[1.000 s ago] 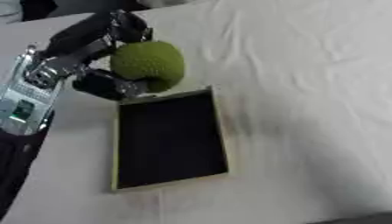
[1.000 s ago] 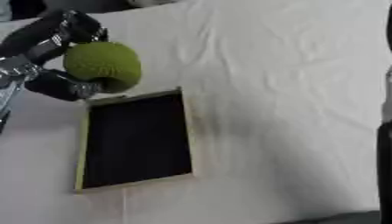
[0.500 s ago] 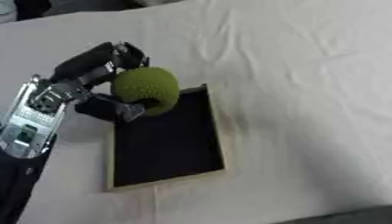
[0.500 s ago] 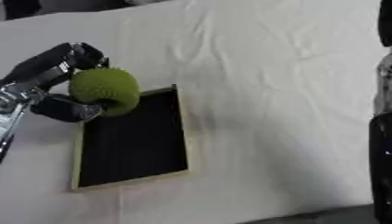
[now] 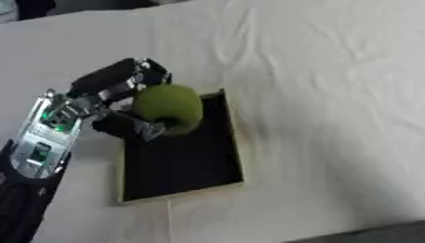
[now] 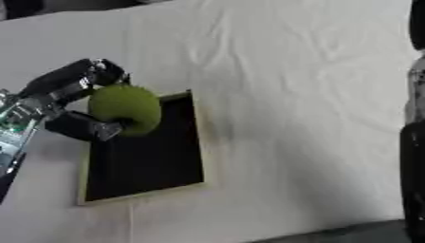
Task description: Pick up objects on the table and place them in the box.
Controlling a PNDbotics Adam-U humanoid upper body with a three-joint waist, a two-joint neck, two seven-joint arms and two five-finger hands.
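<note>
The round, fuzzy green ball (image 5: 169, 109), apparently soft and light, is held over the upper left corner of the shallow black wooden-rimmed box (image 5: 235, 156), clasped across its sides by the curled left hand (image 5: 116, 102).

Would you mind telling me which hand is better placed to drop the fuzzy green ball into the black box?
The left hand: its fingers are curled round the fuzzy green ball, held at the far-left corner of the shallow black box. The right hand shows only in part, at the far right edge.
</note>
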